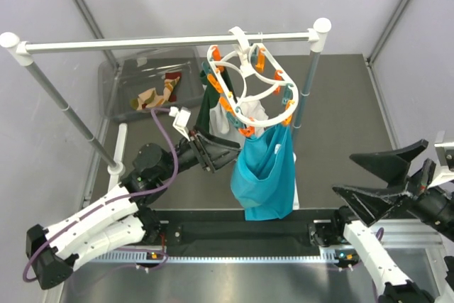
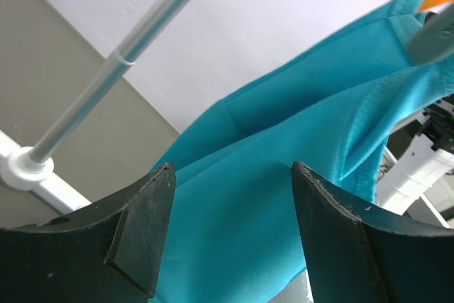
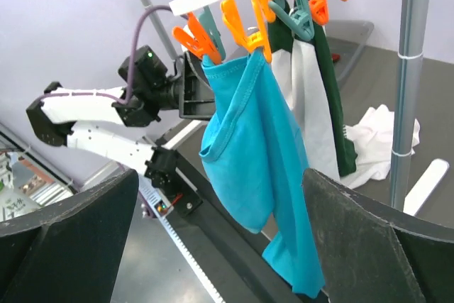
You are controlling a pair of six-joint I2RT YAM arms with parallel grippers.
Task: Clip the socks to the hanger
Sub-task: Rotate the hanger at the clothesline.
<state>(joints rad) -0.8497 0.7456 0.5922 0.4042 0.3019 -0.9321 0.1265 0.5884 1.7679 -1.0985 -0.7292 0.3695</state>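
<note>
Socks (image 1: pixel 157 92), small tan and dark-red striped ones, are left lying in the grey plastic bin (image 1: pixel 113 94) at 10 o'clock, well apart from the white plastic ring hanger (image 1: pixel 255 117) hung at 12. The left gripper (image 1: pixel 225 154) and right gripper (image 1: pixel 345 174) are spread wide, nothing gripped. The big teal cloth (image 1: pixel 266 168) is faced by the left one.
</note>
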